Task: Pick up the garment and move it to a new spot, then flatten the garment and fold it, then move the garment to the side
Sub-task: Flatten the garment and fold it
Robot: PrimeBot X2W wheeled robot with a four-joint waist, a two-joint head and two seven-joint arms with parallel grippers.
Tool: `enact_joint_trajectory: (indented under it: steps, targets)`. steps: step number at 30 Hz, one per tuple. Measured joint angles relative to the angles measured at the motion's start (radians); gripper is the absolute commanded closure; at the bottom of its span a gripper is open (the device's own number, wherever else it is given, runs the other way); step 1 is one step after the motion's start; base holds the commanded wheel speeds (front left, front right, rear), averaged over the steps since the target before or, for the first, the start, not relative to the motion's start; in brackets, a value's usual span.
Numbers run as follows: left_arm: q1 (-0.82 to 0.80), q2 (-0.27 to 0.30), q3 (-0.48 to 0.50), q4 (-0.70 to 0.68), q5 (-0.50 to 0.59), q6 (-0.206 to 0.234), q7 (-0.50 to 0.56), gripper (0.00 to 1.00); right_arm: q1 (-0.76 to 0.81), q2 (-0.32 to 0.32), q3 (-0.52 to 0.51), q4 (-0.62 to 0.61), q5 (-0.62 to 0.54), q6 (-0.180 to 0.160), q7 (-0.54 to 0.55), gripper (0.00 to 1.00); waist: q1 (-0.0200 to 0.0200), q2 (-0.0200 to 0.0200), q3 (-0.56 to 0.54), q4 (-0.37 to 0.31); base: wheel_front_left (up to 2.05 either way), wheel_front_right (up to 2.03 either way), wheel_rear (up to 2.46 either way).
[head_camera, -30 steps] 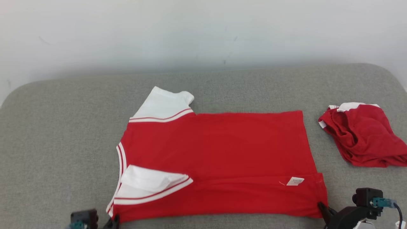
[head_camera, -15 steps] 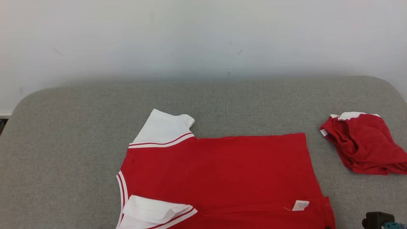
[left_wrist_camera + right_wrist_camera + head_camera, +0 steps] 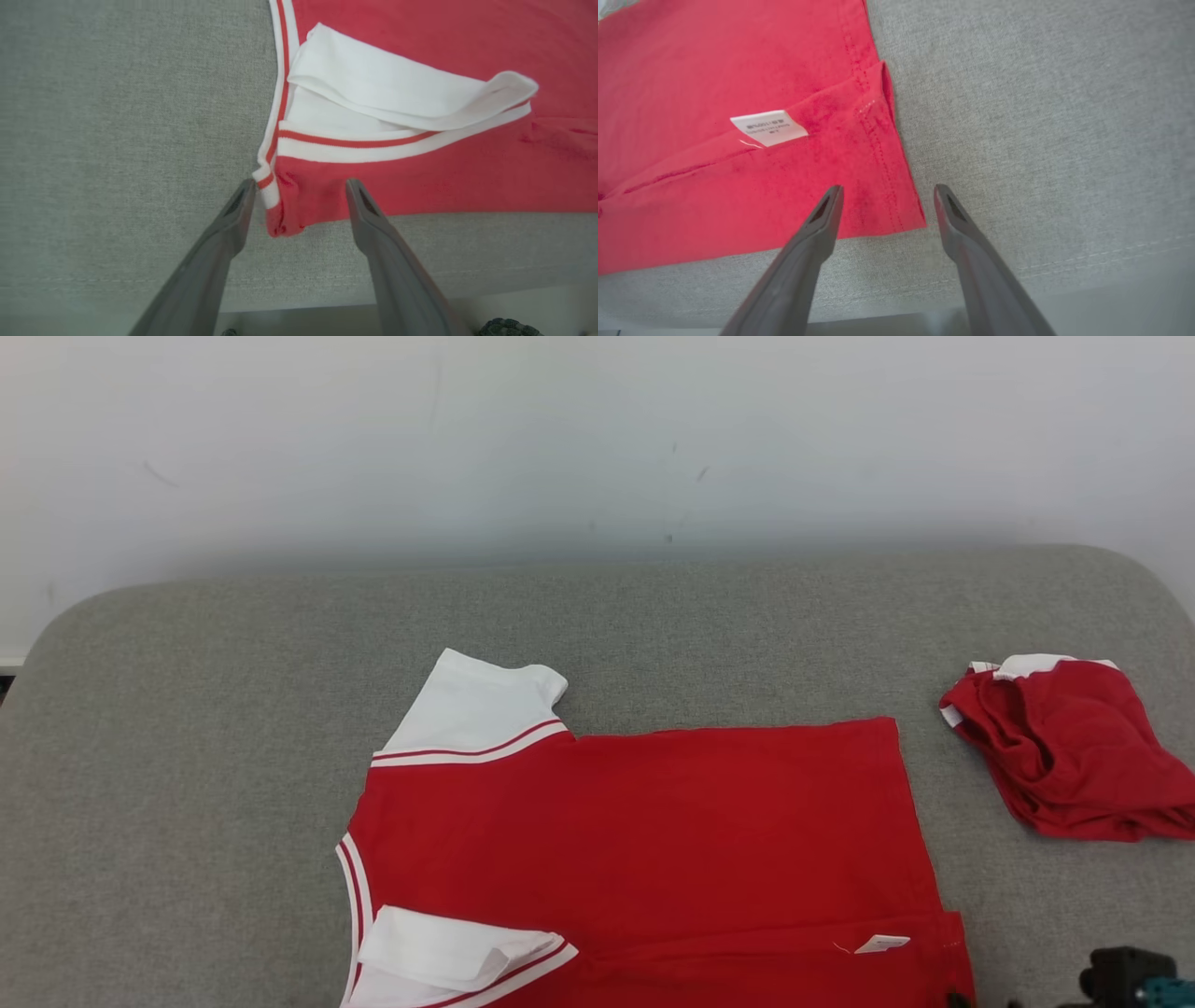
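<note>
The left gripper (image 3: 300, 183) has its fingers spread wide, holding nothing. The bunched near corner of the red short-sleeved shirt with white striped-trim sleeves (image 3: 644, 840) lies between them, beside the collar trim. The right gripper (image 3: 888, 187) is equally spread and empty. One finger hangs over the red hem corner, the other over the grey fabric-covered bench (image 3: 187, 709). Whether any fingertip touches cloth I cannot tell.

The shirt lies flat mid-bench, its near strip folded over, with a small white label (image 3: 769, 127) facing up. A crumpled red-and-white garment (image 3: 1064, 747) sits well apart at the right.

A second ago both grippers pinched those corners; now they have let go. The head camera has shifted, while the shirt lies as before.
</note>
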Motion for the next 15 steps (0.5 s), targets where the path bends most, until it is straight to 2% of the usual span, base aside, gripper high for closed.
enact_joint_trajectory:
  steps: [5,9,13,15]
  targets:
    - [-0.018,0.002,0.053,-0.063,0.017,0.013,-0.057,0.0,-0.037,-0.004,-0.022,-0.044,-0.038,-0.01,-0.055,0.0,0.0,0.0,-0.015,0.002,0.0,0.0,0.0]
    - [-0.098,-0.031,0.061,-0.114,0.018,0.014,-0.121,0.0,-0.075,0.0,-0.023,-0.077,-0.074,-0.012,-0.113,0.0,0.0,0.0,-0.036,0.005,0.0,0.0,0.0]
    - [-0.165,-0.032,0.057,-0.118,0.041,0.014,-0.184,0.0,-0.098,0.013,0.01,-0.099,-0.107,-0.013,-0.173,0.0,0.0,0.0,-0.054,0.009,0.0,0.0,0.0]
    - [-0.19,-0.022,0.055,-0.107,0.049,0.011,-0.208,0.0,-0.132,0.023,0.034,-0.107,-0.111,-0.003,-0.202,0.0,0.0,0.0,-0.061,0.009,0.0,0.0,0.0]
